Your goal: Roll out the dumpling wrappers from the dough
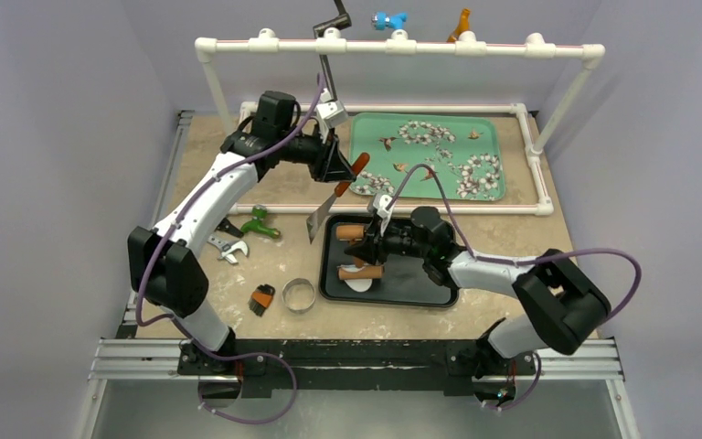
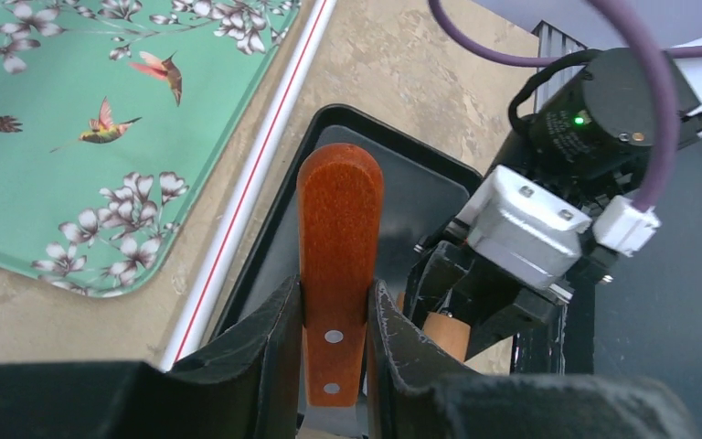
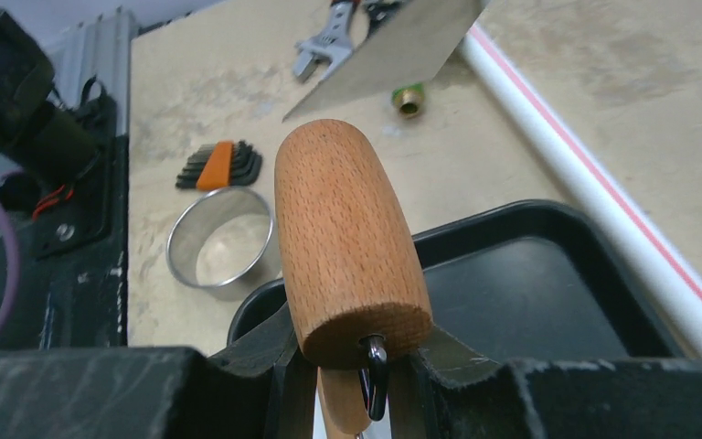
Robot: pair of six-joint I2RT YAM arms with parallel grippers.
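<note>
black tray [image 1: 411, 289], flat white round dumpling wrapper [image 1: 358, 284]

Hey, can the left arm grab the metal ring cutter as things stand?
Probably not yet: the left hand is shut on the wooden-handled scraper. The ring cutter itself lies uncovered.

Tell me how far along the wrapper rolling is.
Done: one white dumpling wrapper lies flat in the black tray. In hand: the right gripper holds the rolling pin at it; the left gripper holds the scraper raised. Left: probably cutting, since the ring cutter lies aside.
</note>
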